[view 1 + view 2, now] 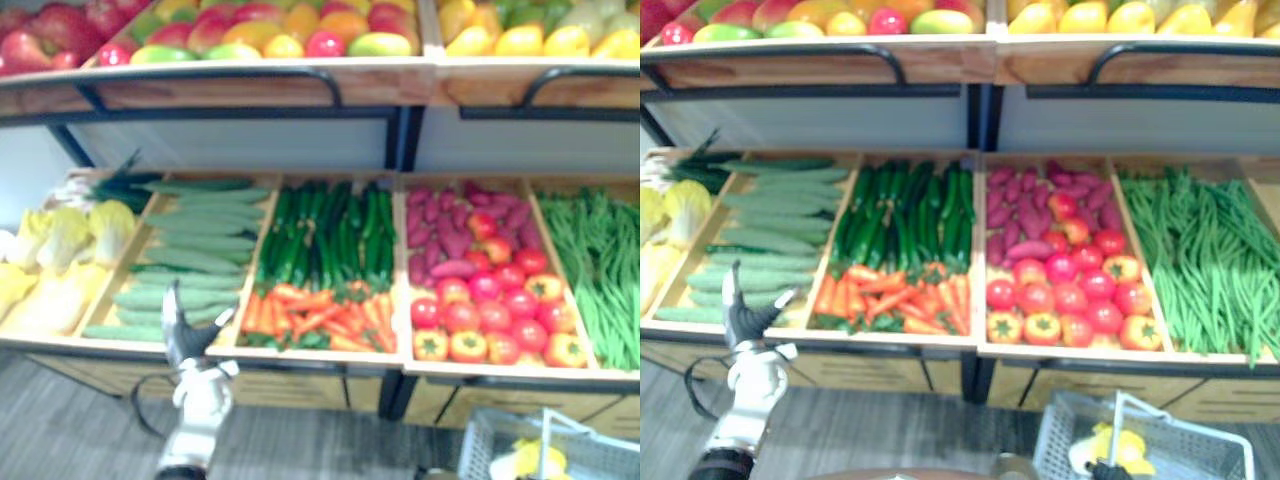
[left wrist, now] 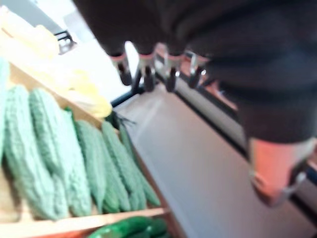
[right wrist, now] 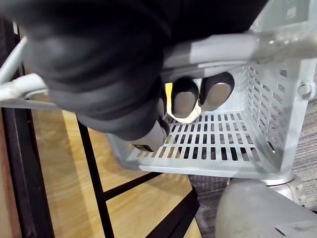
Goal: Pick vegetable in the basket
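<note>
Nearest you, at the lower right, your right hand (image 3: 114, 74) carries the grey basket (image 1: 1210, 440): the fingers (image 3: 185, 101) are curled tight round its handle (image 3: 223, 49). Something yellow (image 1: 1102, 448) lies on the slatted bottom of the basket; it is probably a vegetable, but you cannot make out which.

To the left, your left hand (image 1: 185, 338) is raised in front of the stand's front edge (image 1: 300, 358). Its fingers (image 2: 147, 74) are straight and spread away from the thumb (image 2: 277, 183), and they hold nothing. The hand points up toward the tray of bumpy pale-green gourds (image 1: 190, 250) and touches none of them.

The other vegetables lie in the trays beyond. Carrots (image 1: 315, 315) are at the front of the next tray, with dark cucumbers (image 1: 325, 235) behind them. To the right of those are red and orange tomatoes (image 1: 480, 300), with purple sweet potatoes (image 1: 445, 225) behind, and then green beans (image 1: 600, 260) at the far right. Pale cabbages (image 1: 65, 240) are in the tray at the far left.

Farthest from you, the upper shelf (image 1: 250, 90) holds red, green and yellow fruit (image 1: 250, 35).
</note>
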Motion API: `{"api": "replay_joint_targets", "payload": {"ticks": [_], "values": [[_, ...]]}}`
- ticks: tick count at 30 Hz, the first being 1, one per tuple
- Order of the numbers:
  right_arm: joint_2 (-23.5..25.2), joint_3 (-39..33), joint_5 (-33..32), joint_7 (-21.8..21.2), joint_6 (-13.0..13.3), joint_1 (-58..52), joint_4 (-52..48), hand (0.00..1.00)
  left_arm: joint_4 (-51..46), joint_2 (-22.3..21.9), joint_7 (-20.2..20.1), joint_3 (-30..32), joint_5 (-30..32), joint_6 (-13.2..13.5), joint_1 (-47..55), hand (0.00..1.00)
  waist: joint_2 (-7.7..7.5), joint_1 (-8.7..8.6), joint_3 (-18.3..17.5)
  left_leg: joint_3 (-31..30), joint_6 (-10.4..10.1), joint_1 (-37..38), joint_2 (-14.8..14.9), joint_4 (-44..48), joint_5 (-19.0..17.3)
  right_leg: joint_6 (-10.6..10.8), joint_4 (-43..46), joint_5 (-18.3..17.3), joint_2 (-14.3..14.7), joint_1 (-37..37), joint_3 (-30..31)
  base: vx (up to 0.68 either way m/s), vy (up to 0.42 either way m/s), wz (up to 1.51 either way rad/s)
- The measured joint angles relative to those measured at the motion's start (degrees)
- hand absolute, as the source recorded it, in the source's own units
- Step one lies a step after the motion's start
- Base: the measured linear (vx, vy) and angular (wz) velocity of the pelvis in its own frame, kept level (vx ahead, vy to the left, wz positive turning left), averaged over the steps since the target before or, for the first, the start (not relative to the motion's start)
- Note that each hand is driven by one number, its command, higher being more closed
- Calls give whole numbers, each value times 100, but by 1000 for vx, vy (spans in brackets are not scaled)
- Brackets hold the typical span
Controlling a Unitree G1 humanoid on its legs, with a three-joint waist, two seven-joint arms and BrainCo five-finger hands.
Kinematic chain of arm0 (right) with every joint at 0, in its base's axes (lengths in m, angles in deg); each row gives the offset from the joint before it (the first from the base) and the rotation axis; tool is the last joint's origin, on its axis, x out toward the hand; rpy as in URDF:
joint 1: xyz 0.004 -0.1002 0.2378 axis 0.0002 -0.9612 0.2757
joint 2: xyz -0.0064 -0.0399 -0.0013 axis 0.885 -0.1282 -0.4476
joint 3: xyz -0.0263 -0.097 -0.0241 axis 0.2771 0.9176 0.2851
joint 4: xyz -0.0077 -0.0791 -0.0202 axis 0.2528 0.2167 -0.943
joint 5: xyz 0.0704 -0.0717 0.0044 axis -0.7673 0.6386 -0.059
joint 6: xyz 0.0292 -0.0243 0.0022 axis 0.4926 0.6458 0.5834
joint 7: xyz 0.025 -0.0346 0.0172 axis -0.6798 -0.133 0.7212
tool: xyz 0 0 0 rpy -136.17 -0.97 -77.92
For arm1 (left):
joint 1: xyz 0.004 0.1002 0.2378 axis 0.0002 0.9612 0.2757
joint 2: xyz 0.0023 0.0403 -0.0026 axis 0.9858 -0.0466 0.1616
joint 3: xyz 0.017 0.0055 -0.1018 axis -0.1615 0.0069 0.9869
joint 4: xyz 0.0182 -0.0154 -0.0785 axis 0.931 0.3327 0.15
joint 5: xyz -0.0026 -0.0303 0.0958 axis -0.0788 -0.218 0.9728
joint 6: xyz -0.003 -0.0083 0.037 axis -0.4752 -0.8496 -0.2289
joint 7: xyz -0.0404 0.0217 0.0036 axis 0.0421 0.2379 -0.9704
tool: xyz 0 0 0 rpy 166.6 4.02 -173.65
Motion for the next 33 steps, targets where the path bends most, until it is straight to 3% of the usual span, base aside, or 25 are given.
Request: {"api": "replay_joint_targets", "payload": {"ticks": [2,4,12,16,24,33], "values": [[-25,-62,-85,-2,-48,-77,17,100,-1,1,-24,-31,21,72,-63,0,13,-47,9,290,-11,126,103,-382,69,-28,-158,-1,-4,170,-67,82,-203,10],[-83,-245,-118,2,-51,-92,-6,100,-2,3,-34,-31,145,194,-198,0,144,-161,14,388,-102,135,308,-1074,691,-32,-262,-7,147,169,-95,32,-87,-2],[294,-509,-222,-24,-117,-422,-39,100,177,383,-353,-515,217,219,-558,0,26,-333,50,603,-97,438,234,-1646,816,58,-857,324,204,406,40,25,20,-12],[321,-457,-219,-13,-202,-512,-39,100,649,438,-716,-783,111,1,-844,0,95,-473,86,727,-88,426,156,-1758,822,119,-1087,454,169,403,130,19,40,-12],[495,-390,-237,139,-201,-346,-44,100,765,417,-1082,-1565,118,-164,-1055,0,87,-490,254,884,-87,200,137,-1846,841,139,-1340,620,192,139,231,28,2,-10],[457,-224,-223,233,-187,11,-48,100,749,214,-1374,-1939,135,-715,-1074,0,87,-497,490,880,-90,28,61,-1838,869,222,-1367,674,93,26,109,-5,5,4]]}}
